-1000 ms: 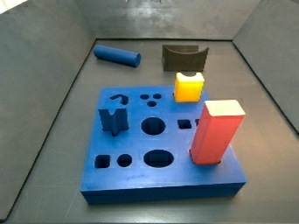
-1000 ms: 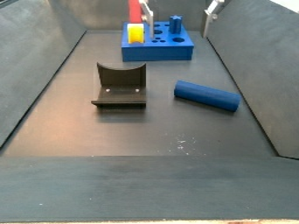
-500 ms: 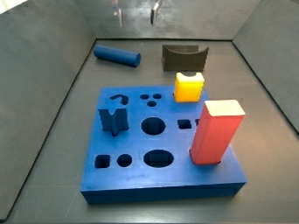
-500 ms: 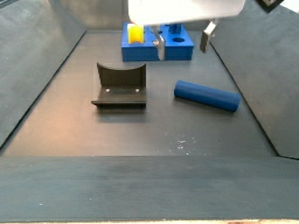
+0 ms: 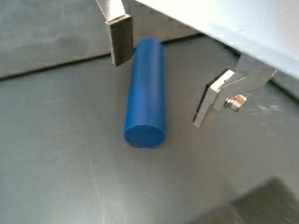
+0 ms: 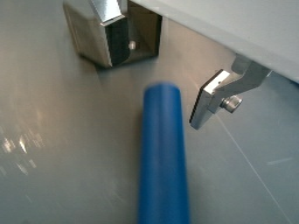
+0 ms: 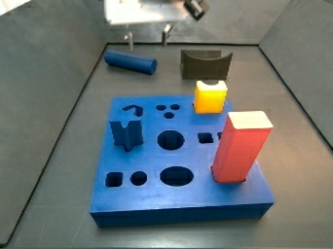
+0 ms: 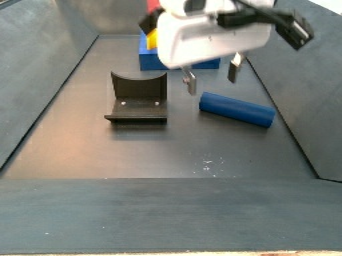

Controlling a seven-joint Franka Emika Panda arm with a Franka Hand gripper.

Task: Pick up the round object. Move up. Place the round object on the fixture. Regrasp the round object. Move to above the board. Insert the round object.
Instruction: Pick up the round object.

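Observation:
The round object (image 7: 130, 62), a dark blue plain cylinder peg, lies flat on the grey floor at the back left, behind the board (image 7: 143, 160). It also shows in a side view (image 8: 238, 110) and in both wrist views (image 5: 146, 92) (image 6: 163, 162). My gripper (image 7: 146, 39) hangs open just above the peg, one finger on each side of it, not touching it (image 8: 211, 75) (image 5: 167, 74) (image 6: 163, 74). The fixture (image 7: 204, 64), a dark block with a curved notch, stands to the right of the peg (image 8: 136, 98).
The blue board carries a tall red block (image 7: 240, 146) at its front right and a yellow cube (image 7: 209, 96) at its back right, plus a dark blue notched piece (image 7: 127, 132). Grey sloping walls close in the floor on all sides.
My gripper has come down from the top of the views to just above the peg, with its fingers open. The peg, fixture and board have not moved.

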